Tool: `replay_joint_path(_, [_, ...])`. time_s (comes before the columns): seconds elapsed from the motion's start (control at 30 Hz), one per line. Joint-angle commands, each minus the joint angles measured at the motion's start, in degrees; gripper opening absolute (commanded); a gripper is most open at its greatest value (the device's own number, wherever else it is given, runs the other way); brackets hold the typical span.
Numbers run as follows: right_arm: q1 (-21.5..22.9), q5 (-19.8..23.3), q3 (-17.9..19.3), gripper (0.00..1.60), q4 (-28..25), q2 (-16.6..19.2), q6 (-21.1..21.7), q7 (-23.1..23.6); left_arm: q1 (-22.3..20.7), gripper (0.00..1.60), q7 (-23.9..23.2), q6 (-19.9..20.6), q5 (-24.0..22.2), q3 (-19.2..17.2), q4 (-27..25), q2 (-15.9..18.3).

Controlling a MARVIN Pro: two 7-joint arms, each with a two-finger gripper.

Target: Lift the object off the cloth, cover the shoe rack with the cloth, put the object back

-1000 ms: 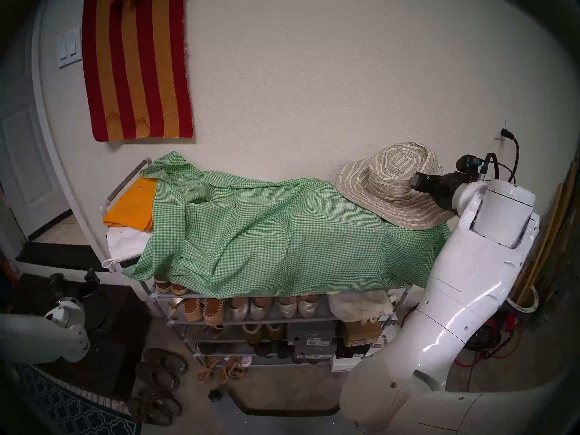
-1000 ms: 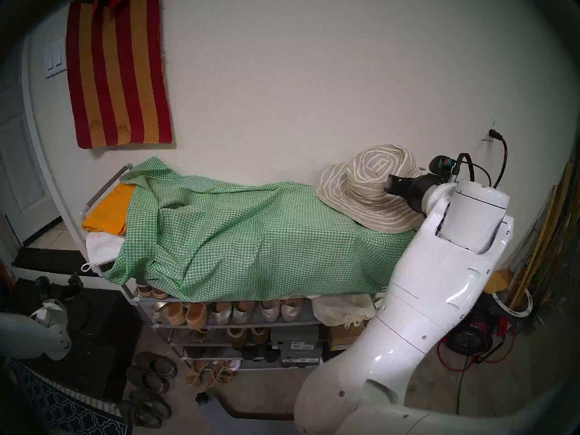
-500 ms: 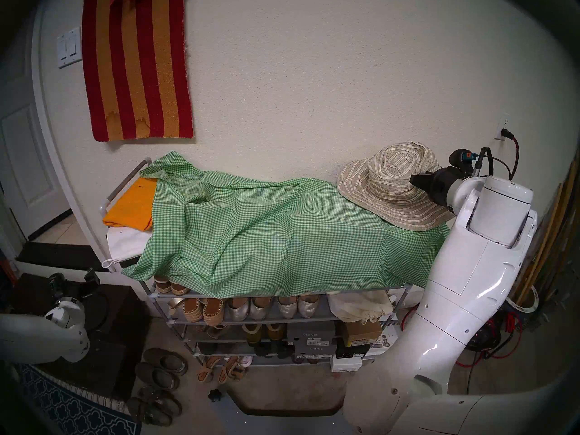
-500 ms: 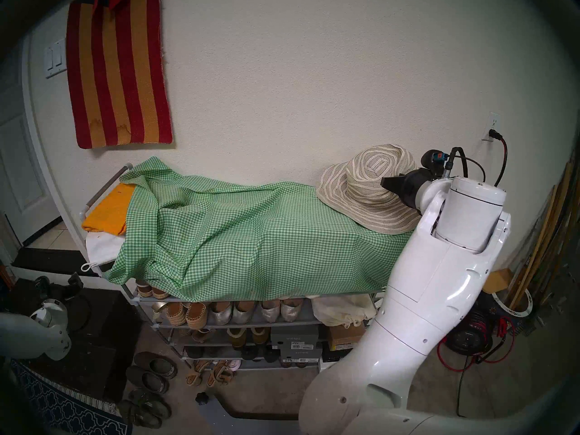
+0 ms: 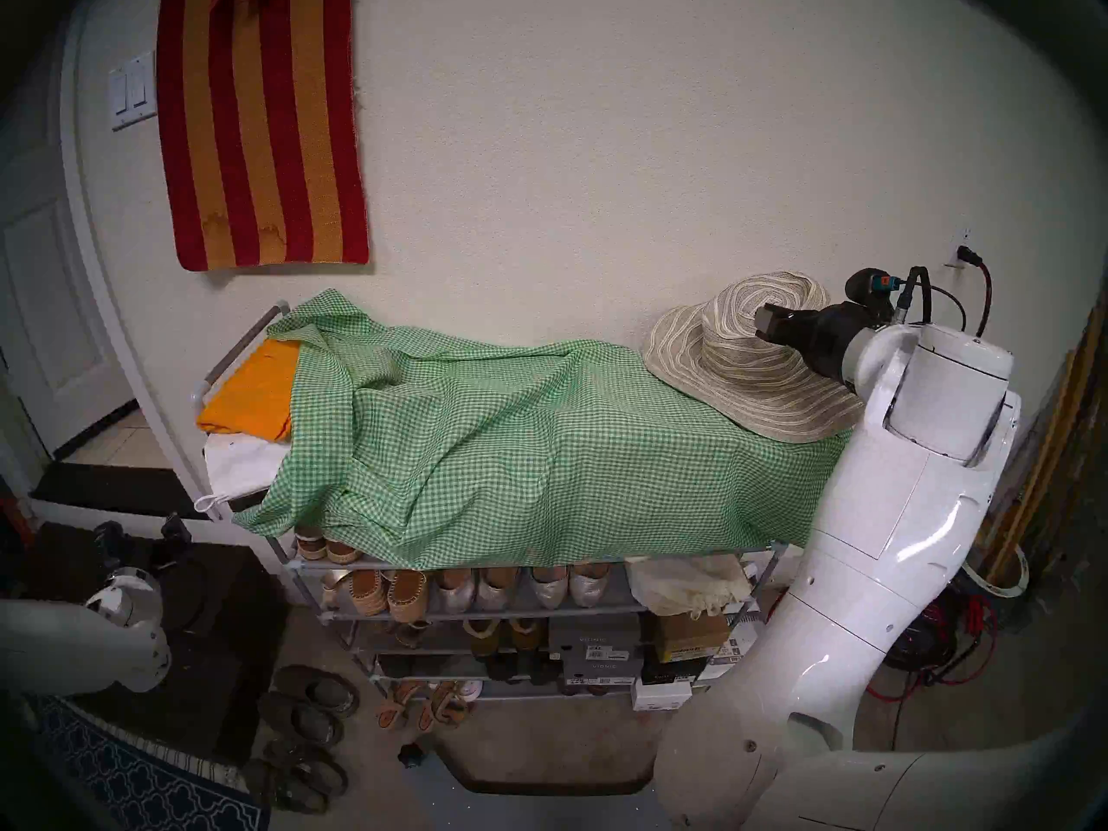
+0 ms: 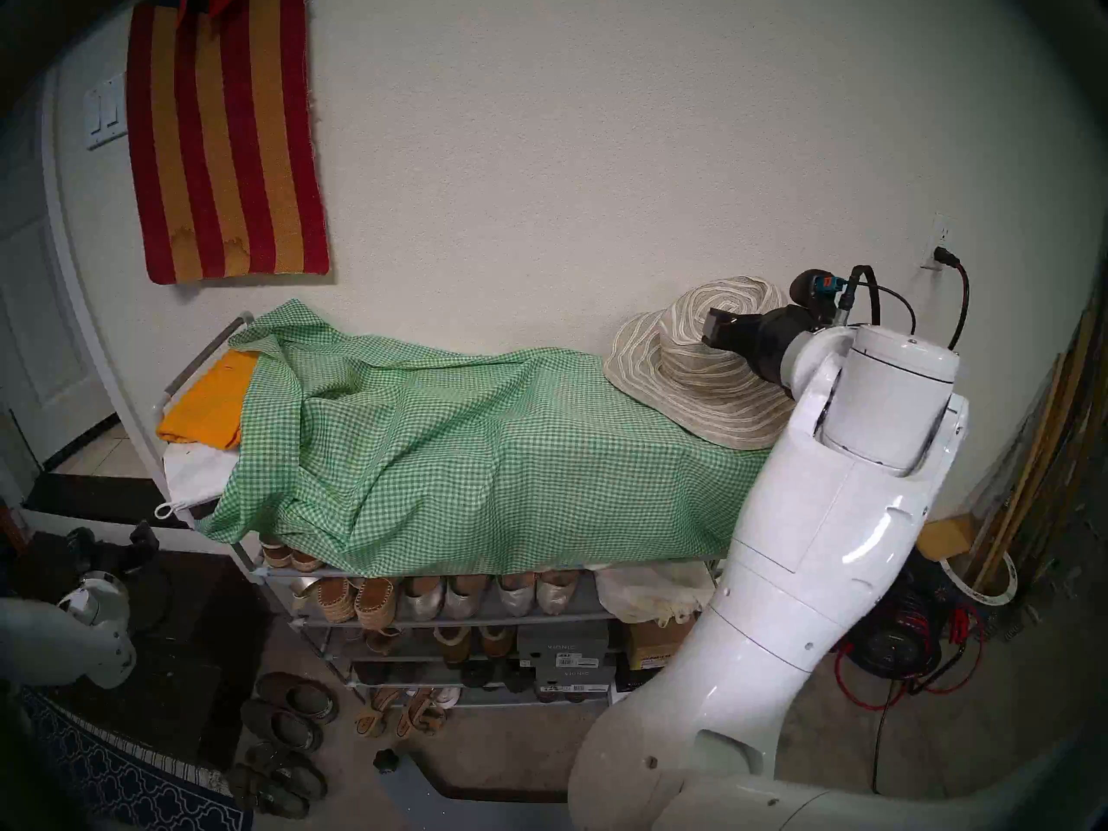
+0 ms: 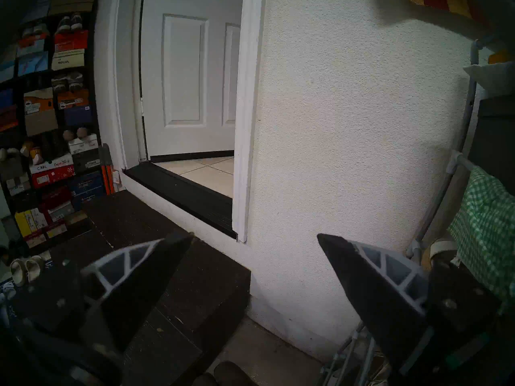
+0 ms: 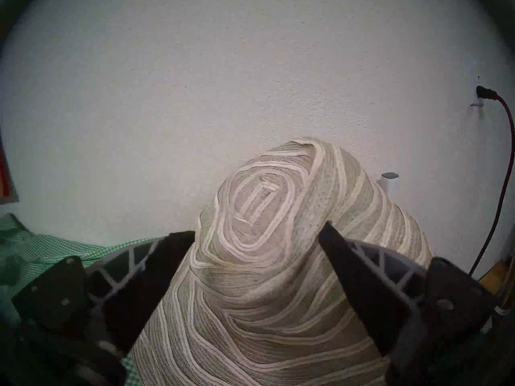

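Left gripper sits low at the rack's left end, aimed at the wall beside the doorway; jaws wide apart, nothing between them. In the head view its dark body and two spread fingers show, above the black step on the floor. Striped rug hangs on the wall above the rack's left end. Rack stands against the wall, with shoes on its lower tiers and boxes at lower right. Its top left end is bare of the cloth: an orange cloth lies there on a white bag, inside the side rail. Cloth covers the rest of the top, bunched and creased toward the left, its front edge hanging over the top tier down to the first row of shoes. Hat sits on the cloth at the right end, close to the wall, brim spread flat, crown up. Right gripper reaches in from the right, level with the crown; jaws apart, both fingers in front of the crown, not around it. Can't tell whether the pads touch it. Hat brim rests on the cloth, not lifted. Wall outlet with a red cord sits right of the hat.
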Motion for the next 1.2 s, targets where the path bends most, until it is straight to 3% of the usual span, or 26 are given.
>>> replay_joint_path(0.0, [3.7,1.4,1.1,1.6,2.4,0.2,-0.1,5.1,-0.1,1.6,0.1,0.0,0.0,-0.1,0.0,0.0])
replay_joint_path(0.27, [7.2,2.2,4.7,1.6,6.8,2.6,-0.1,4.6,-0.1,1.6,0.0,0.0,0.0,-0.1,0.0,0.0])
replay_joint_path(0.3, [7.6,2.3,5.2,1.47,7.5,2.9,-0.1,4.7,-0.1,1.6,0.0,0.0,0.0,-0.1,0.0,0.0])
replay_joint_path(0.37, [7.9,2.5,5.9,0.87,8.4,3.3,-0.1,4.9,-0.1,1.6,0.0,0.0,0.0,-0.1,0.0,0.0])
replay_joint_path(0.43, [8.1,2.8,6.7,0.4,9.4,3.8,-0.1,5.2,-0.1,1.6,0.0,0.0,0.0,-0.1,0.0,0.0])
replay_joint_path(0.47, [8.2,2.8,6.9,0.06,9.7,4.0,-0.1,5.3,-0.1,1.6,0.0,0.0,0.0,-0.1,0.0,0.0])
replay_joint_path(0.5, [8.3,2.9,7.2,0.0,10.2,4.1,-0.1,5.4,-0.1,1.6,0.0,0.0,0.0,-0.1,0.0,0.0])
replay_joint_path(0.8, [11.1,4.4,8.9,0.0,11.2,4.8,-0.1,5.8,-0.1,1.6,0.1,0.1,0.0,-0.1,0.0,0.0])
replay_joint_path(0.9, [14.7,5.6,9.0,0.0,8.5,3.5,-0.1,4.1,-0.1,1.6,0.1,0.1,0.0,-0.1,0.0,0.0])
replay_joint_path(1.17, [18.9,8.1,5.9,0.0,0.5,3.1,-0.1,0.7,-0.1,1.6,0.1,0.0,0.0,-0.1,0.0,0.0])
